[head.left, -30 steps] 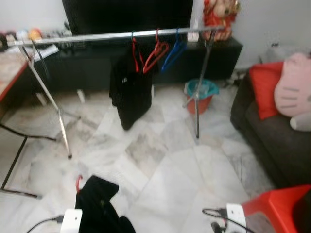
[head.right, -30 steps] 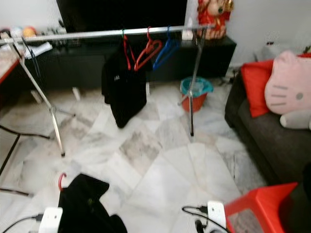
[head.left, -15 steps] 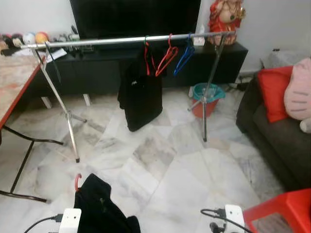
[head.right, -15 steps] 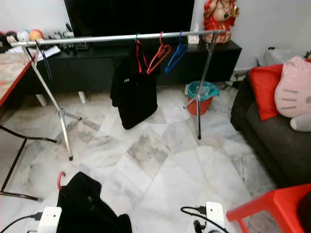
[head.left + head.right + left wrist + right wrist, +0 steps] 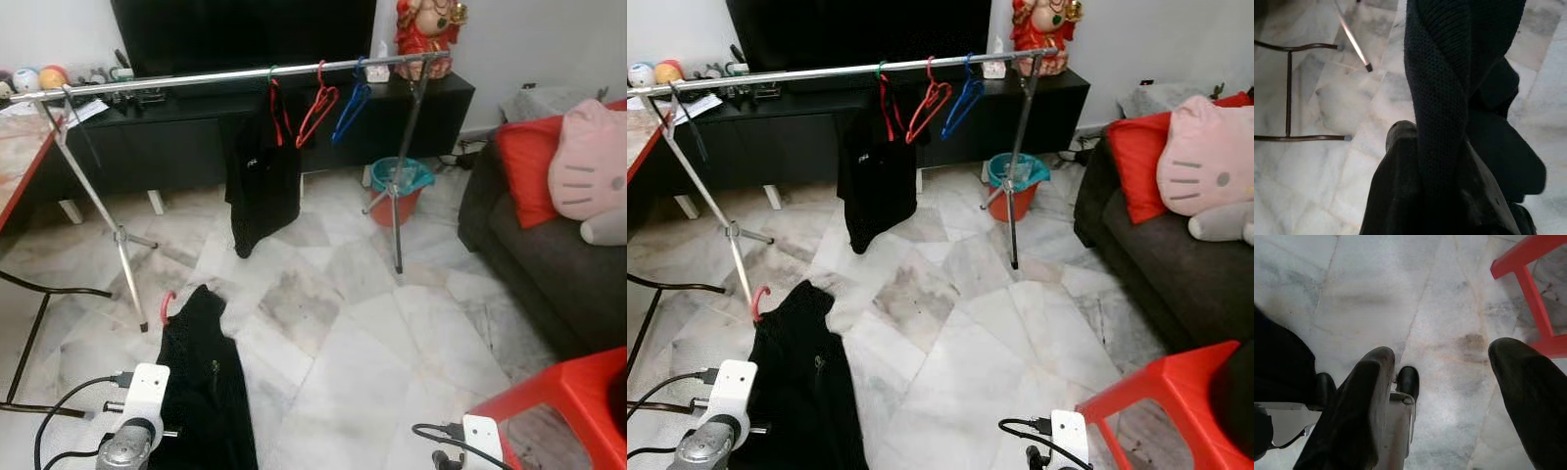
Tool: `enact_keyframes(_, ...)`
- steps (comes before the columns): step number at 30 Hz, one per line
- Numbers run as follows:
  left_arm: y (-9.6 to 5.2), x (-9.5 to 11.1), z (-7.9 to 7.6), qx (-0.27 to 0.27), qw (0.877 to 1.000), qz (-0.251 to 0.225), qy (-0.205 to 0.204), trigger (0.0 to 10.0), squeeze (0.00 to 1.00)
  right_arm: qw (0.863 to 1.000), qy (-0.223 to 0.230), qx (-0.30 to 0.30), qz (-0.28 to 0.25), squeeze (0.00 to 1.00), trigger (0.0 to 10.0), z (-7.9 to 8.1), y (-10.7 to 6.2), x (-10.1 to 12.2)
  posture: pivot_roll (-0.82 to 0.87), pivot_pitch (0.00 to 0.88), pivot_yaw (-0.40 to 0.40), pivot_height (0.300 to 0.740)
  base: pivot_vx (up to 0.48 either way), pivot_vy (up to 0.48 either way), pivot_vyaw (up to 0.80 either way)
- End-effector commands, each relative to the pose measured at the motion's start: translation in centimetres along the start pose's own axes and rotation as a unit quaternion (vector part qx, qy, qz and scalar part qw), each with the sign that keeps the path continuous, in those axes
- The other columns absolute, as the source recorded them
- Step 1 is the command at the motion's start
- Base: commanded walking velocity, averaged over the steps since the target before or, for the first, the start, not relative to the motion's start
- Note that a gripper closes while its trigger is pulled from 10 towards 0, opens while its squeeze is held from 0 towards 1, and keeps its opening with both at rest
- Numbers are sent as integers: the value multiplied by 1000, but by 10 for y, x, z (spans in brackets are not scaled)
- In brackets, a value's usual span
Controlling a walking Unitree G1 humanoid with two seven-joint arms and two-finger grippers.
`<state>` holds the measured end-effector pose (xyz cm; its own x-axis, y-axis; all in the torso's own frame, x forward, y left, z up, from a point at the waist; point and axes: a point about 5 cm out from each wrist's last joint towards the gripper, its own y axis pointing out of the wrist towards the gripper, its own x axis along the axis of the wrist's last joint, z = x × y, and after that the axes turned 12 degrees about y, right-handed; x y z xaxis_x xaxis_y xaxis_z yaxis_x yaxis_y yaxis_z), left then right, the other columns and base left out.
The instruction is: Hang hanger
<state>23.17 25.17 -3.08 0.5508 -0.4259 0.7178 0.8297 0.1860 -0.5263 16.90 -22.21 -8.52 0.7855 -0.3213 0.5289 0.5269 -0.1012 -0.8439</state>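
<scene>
— Marble floor (image 5: 323, 323) all around, pale grey tiles. What stands on it?

— Far from me a silver clothes rail (image 5: 176, 80) runs left to right in front of a black TV cabinet (image 5: 196, 137). On the rail hang a black garment on a hanger (image 5: 263, 171), a bare red hanger (image 5: 318, 103) and, just right of it, a bare blue hanger (image 5: 351, 98). Behind the rail's right post sits a teal and orange bucket (image 5: 397, 191).

— And to the sides?

— On the right, a dark sofa (image 5: 539, 264) with a red cushion (image 5: 524, 166) and a pink plush (image 5: 588, 162). Near right, a red plastic stool (image 5: 568, 411). On the far left, a table edge (image 5: 15, 166) with black legs.

— Where is the thing you are meant to hang?

— Near me on the left: a black knitted garment (image 5: 201, 377) on a hanger with a red hook (image 5: 167, 305). The hook points up, just beside the foot of the rail's left post. The garment drapes down from it toward my left wrist.

— Is your left gripper holding it?

— My left gripper (image 5: 1425, 161) has its fingers closed together on the black knit; from the wrist the cloth runs straight up between them.

— And the right?

— My right gripper (image 5: 1442, 382) hangs low over bare tile, fingers (image 5: 1361, 401) spread wide apart, holding nothing. The stool's leg is close beside it.
</scene>
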Motion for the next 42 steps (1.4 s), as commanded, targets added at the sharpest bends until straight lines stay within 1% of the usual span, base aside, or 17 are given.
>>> enact_keyframes(1,8,37,18,33,995,-90,10,10000,0,1000,8,-1,-5,0,10000,0,0,3,108,0,20,740,0,0,0)
enact_keyframes(2,8,37,18,33,995,-90,10,10000,0,1000,8,-1,-5,0,10000,0,0,3,108,0,20,740,0,0,0)
enact_keyframes(3,8,44,18,36,993,-108,12,10000,0,1000,9,-2,-5,0,10000,0,0,3,106,0,20,740,0,0,0)
enact_keyframes(5,9,51,19,39,991,-125,10,10000,0,1000,10,-2,-6,0,10000,0,0,3,107,0,19,740,0,0,0)
enact_keyframes(8,10,60,17,34,990,-135,6,10000,0,1000,8,-2,-5,0,10000,0,0,3,115,0,15,740,0,0,0)
enact_keyframes(11,11,52,10,15,994,-112,11,10000,0,1000,8,-2,-3,0,10000,0,0,3,115,0,17,740,0,0,0)
enact_keyframes(12,10,45,8,11,995,-95,12,10000,0,1000,7,-2,-3,0,10000,0,0,3,113,0,17,740,0,0,0)
enact_keyframes(13,10,42,7,9,996,-88,12,10000,0,1000,7,-1,-3,0,10000,0,0,3,111,0,18,740,0,0,0)
enact_keyframes(14,8,33,5,6,997,-70,8,10000,0,1000,8,-2,-2,0,10000,0,0,2,110,0,18,740,0,0,0)
enact_keyframes(15,8,32,5,6,998,-67,7,10000,0,1000,8,-2,-2,0,10000,0,0,2,107,0,19,740,0,0,0)
enact_keyframes(18,3,10,1,2,1000,-20,12,10000,0,1000,10,-3,-1,0,10000,-1,0,2,107,0,18,740,0,0,0)
enact_keyframes(22,1,5,-2,-3,1000,-13,17,10000,0,1000,9,-3,0,0,10000,-1,0,2,112,0,15,740,0,-480,0)
enact_keyframes(29,0,3,-3,-2,1000,-8,14,10000,0,1000,6,-2,2,0,10000,-2,0,2,109,0,15,740,0,-480,0)
enact_keyframes(31,1,3,-2,5,1000,-7,5,10000,0,1000,7,-3,2,0,10000,-2,0,2,109,0,14,740,0,0,0)
enact_keyframes(42,1,6,2,13,1000,-15,1,10000,0,1000,5,-3,3,0,10000,-2,0,2,110,0,11,740,0,0,0)
